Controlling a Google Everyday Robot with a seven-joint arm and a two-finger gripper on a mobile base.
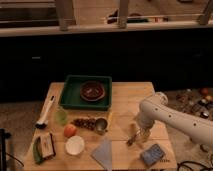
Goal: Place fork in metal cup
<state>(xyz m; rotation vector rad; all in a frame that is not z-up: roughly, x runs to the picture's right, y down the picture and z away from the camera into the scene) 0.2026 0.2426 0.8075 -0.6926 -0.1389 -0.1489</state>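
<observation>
The fork (131, 139) is a slim silver piece lying slanted on the wooden table (125, 102), right of centre. My gripper (140, 132) is directly over its upper end, at the tip of the white arm (165, 114) that reaches in from the right. I cannot tell whether it touches the fork. The metal cup (101, 124) stands upright near the table's middle, about a hand's length left of the fork and apart from the gripper.
A green tray (70, 95) holding a dark red bowl (92, 90) is at the back. On the left are a white-handled brush (46, 111), a green cup (61, 116), an orange (70, 130) and a white bowl (75, 145). A grey cloth (103, 152) and a blue sponge (153, 154) lie in front.
</observation>
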